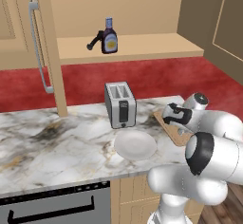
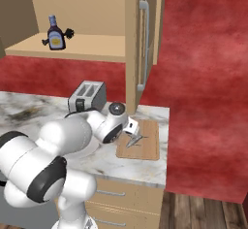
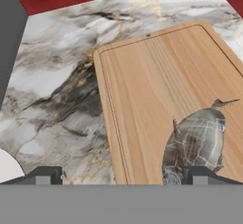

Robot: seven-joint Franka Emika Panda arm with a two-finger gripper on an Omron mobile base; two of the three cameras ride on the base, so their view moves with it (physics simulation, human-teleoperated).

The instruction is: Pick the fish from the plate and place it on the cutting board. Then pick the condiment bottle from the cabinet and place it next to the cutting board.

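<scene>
With the fish (image 3: 197, 142) lying on the cutting board (image 3: 142, 90) and the claw (image 3: 121, 174) spread wide just above it, lifting carelessly could let a finger catch and drag it off.

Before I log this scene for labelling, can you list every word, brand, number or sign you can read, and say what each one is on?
No text can be read anywhere.
Condiment bottle: it has a yellow-and-white oval label, but any print on it is too small and blurred to read.
Toaster: dark front panel, no legible marks.
Cutting board, plate, fish: no lettering.
</scene>
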